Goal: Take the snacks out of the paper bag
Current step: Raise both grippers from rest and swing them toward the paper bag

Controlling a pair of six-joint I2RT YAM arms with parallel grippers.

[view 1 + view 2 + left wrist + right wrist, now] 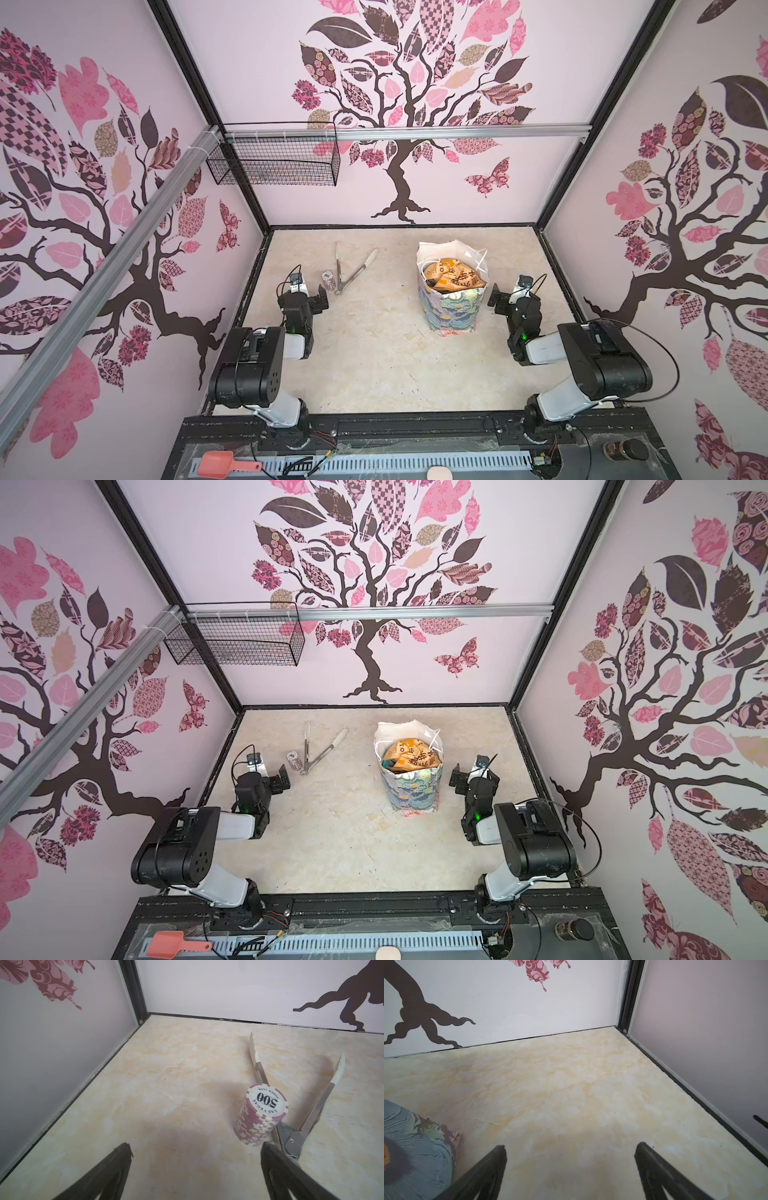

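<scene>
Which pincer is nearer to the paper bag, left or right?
Right. The right pincer hangs just beside the paper bag, not touching it; the left pincer is across the table, by the poker chips and tongs.

The paper bag (451, 309) is stood right of the middle of the table (374, 357), the snacks (457, 276) inside it. The tongs (357, 271) are laid well left of it, the chip stack (327, 281) just left of them.

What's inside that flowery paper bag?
A large orange packet with dark characters fills the open top of the bag. Whatever lies beneath it is covered, so anything else inside cannot be seen.
</scene>
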